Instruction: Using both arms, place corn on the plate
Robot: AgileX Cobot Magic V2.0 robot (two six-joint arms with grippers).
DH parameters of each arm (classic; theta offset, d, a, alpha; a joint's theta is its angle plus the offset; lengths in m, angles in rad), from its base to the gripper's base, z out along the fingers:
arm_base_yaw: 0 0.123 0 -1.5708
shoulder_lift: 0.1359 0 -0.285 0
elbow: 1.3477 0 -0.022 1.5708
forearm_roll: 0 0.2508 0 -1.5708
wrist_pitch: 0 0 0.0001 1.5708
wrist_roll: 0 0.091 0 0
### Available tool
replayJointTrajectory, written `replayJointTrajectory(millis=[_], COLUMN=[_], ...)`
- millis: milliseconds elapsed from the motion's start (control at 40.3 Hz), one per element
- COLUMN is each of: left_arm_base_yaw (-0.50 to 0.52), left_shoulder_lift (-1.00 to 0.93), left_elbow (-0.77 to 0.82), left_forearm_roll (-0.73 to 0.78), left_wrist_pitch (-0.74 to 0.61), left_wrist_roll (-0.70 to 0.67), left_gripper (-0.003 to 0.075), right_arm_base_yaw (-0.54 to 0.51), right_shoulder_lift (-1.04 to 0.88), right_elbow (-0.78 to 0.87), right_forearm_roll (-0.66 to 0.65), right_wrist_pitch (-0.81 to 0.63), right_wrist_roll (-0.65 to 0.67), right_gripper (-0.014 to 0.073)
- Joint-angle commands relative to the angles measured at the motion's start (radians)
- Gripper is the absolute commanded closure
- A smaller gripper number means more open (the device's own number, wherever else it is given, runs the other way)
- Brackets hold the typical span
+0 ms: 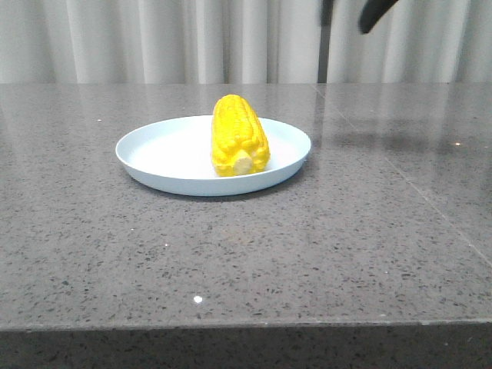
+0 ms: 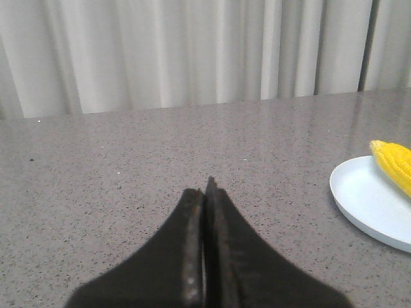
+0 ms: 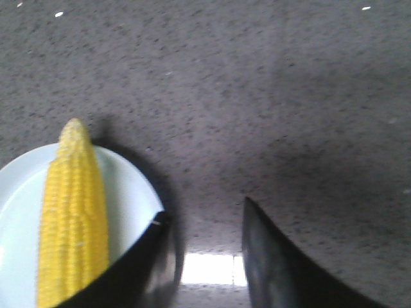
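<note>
The corn [image 1: 239, 136] lies on the plate [image 1: 161, 154] on the counter [image 1: 246, 261]. The left pincer [image 2: 207, 192] is clenched empty; the right pincer [image 3: 202, 221] hangs released above, right of the plate.

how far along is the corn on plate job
Looks done: the corn lies on the plate, nothing gripping it. In hand: nothing; the right gripper is open and empty beside the plate rim, the left gripper is shut off to the side. Left: probably just pulling the arms away.
</note>
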Motion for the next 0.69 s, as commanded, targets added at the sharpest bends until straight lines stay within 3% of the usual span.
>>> replayJointTrajectory(millis=[0,248,397,670], left_arm_base_yaw=[-0.007,-0.007,-0.007,-0.007], left_shoulder_lift=[0.011,0.011,0.011,0.011], left_elbow=[-0.026,-0.026,-0.026,-0.026], left_forearm_roll=[-0.002,-0.002,-0.002,-0.002], left_wrist_pitch=[-0.081,-0.081,-0.081,-0.081], left_wrist_roll=[-0.003,-0.003,-0.003,-0.003], left_gripper=[0.0741,0.0741,0.0741,0.0741], right_arm_base_yaw=[-0.075,-0.222,-0.236,-0.234], right_shoulder_lift=[-0.077,-0.113,-0.161,-0.399], right_elbow=[-0.033,-0.032,0.024,0.381], right_forearm_roll=[0.005,0.006,0.006,-0.028], right_wrist_pitch=[0.001,0.104,0.092,-0.165], right_wrist_roll=[-0.093,-0.236,-0.305,-0.315], right_gripper=[0.0494,0.0666,0.0657,0.0662])
